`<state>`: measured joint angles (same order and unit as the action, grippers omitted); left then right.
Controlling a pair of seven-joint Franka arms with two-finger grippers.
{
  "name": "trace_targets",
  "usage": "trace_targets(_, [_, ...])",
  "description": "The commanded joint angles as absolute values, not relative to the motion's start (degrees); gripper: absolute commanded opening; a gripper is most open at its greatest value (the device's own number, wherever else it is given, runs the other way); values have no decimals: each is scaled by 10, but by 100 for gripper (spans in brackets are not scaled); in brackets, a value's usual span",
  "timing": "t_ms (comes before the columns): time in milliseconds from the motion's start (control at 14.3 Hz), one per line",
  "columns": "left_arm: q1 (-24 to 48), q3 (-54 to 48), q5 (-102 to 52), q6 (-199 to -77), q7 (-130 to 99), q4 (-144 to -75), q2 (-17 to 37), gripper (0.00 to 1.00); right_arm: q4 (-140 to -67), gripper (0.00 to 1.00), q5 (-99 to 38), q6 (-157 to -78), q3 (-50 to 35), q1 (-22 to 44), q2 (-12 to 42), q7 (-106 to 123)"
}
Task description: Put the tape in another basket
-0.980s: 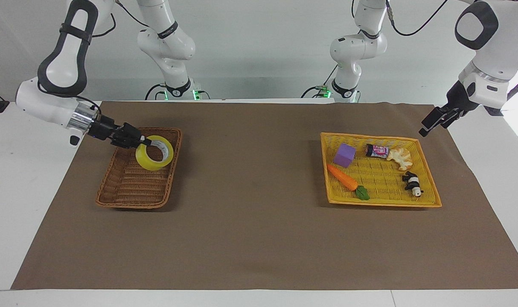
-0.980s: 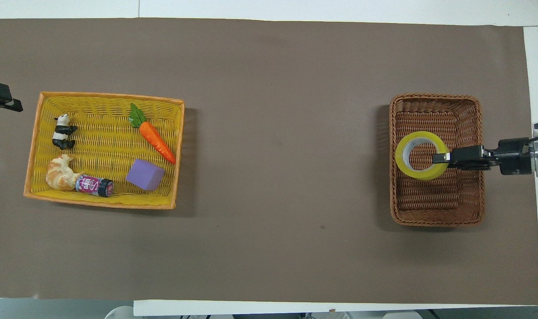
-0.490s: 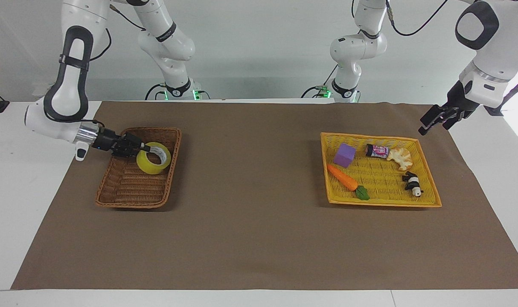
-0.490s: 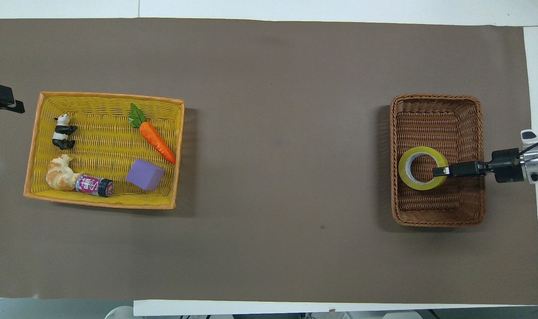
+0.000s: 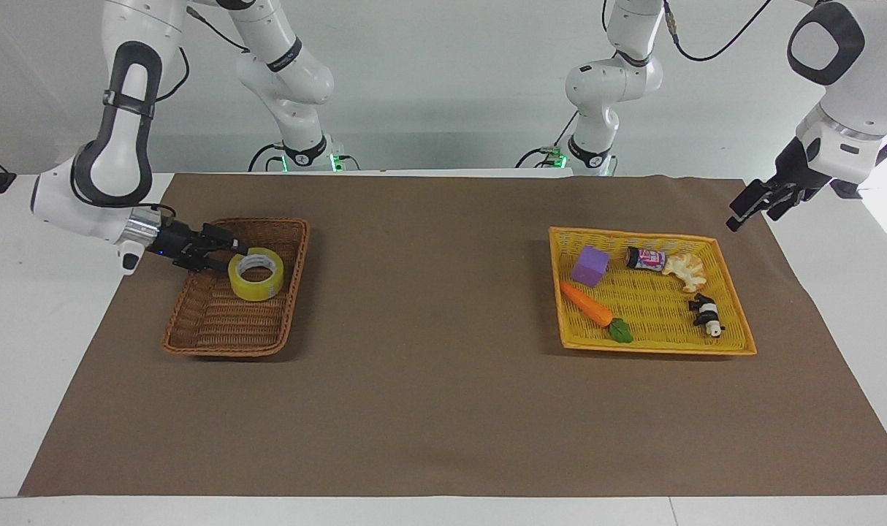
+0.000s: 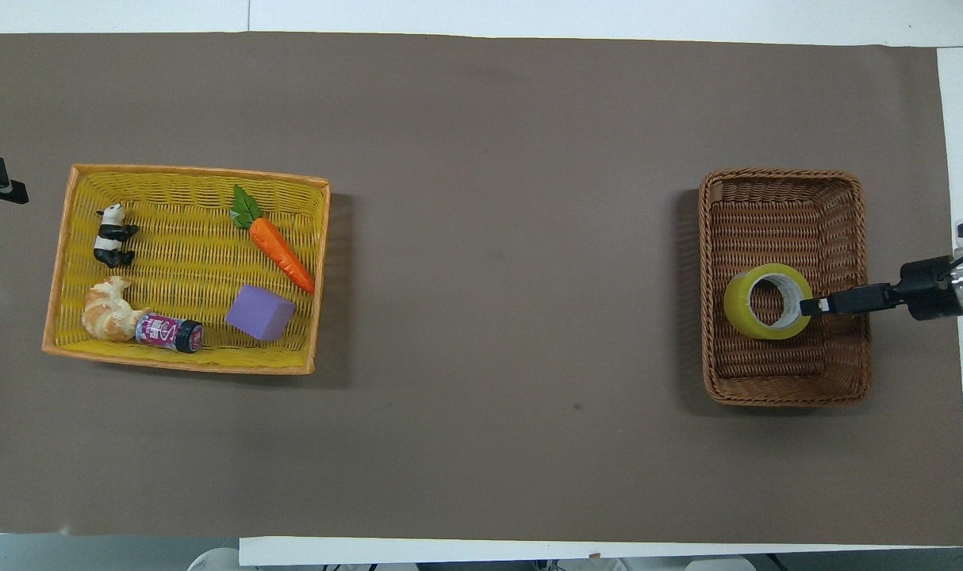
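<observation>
Lowered, tape now rests in basket.

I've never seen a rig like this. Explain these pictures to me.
Two white robot arms with pincer grippers work at a table covered by a brown mat. One picture looks at them across the table; the other looks down from above their end. The tape sits in the brown basket, with the right gripper at its rim; whether it grips I cannot tell. The left gripper waits open and empty over the mat by the yellow tray, which holds a purple cube, carrot, can, croissant and toy panda.
</observation>
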<state>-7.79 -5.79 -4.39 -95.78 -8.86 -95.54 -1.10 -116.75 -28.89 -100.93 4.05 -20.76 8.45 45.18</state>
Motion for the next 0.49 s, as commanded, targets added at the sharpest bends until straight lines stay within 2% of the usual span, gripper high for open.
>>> trace_targets(0, [-74,-60,-32,-952,-83,-959,-20,99,-1117,100,-225,-989,35,-185,45,391])
trace_targets(210, [-73,-62,-2,-952,-76,-954,-19,99,-1080,100,-158,-985,34,-143,-4,298])
trace_targets(420, [-70,-66,-1,-934,-77,-942,-16,99,-1045,100,-116,-931,33,-120,-34,160])
